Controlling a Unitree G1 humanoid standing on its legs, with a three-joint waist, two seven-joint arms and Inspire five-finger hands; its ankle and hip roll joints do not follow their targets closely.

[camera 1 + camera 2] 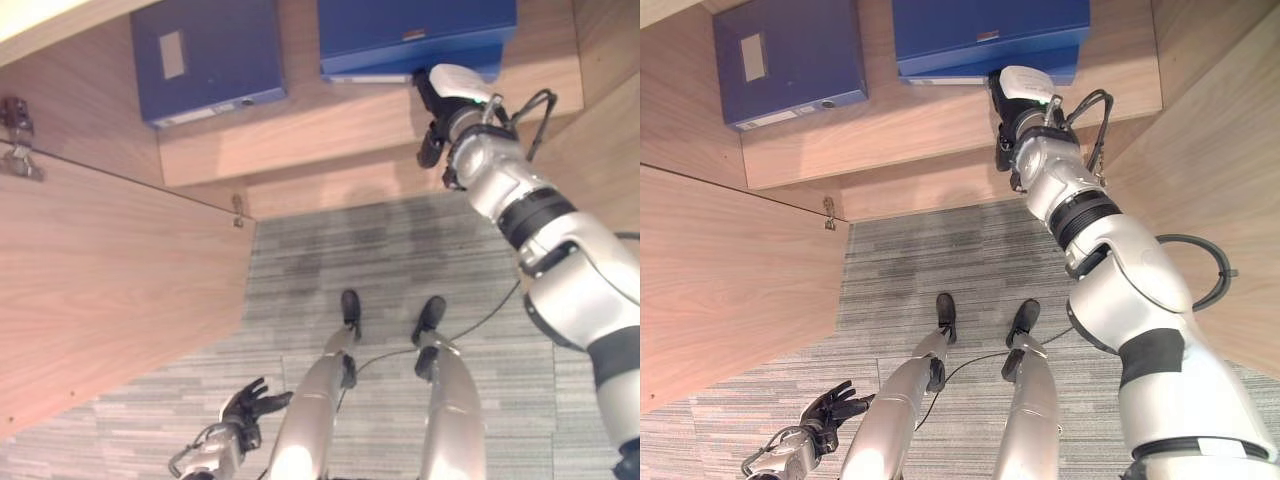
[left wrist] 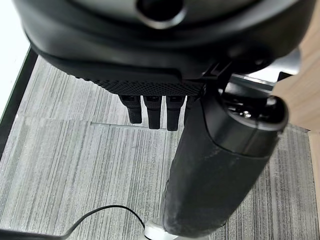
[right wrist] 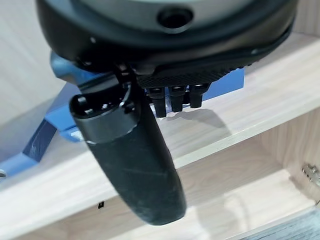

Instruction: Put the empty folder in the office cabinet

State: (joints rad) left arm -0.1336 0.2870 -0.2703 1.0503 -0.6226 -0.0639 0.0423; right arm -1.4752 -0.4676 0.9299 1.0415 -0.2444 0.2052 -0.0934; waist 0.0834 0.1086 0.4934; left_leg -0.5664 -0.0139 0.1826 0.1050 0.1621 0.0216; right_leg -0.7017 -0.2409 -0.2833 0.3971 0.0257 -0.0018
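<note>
**Resting on the cabinet shelf: blue folder, right robot hand at its near edge**

Looking down through the left eye view: flat on the wooden shelf [image 1: 330, 125] at 12 o'clock, a blue folder [image 1: 415, 35], with the right robot hand [image 1: 445, 100] reaching up from 4 o'clock to the folder's near edge, white back-of-hand cover uppermost. At 11 o'clock, well apart on the same shelf, a second blue folder [image 1: 205, 60] bearing a pale label. Standing open at 9 o'clock, the cabinet door [image 1: 110, 280], hinge on its edge. Down at 7 o'clock, over grey carpet [image 1: 400, 260], the left robot hand [image 1: 250, 405], fingers spread and holding nothing.

Turning to the right eye view: same layout, right robot hand touching or just short of the folder's near edge; cannot tell which.

Peering along the left wrist view: fingers straight and relaxed, carpet beyond them, nothing gripped.

Peering along the right wrist view: fingers straight, tips at the folder's edge above the shelf board, thumb held apart, nothing clamped. Folder lying on the shelf, not carried.
</note>
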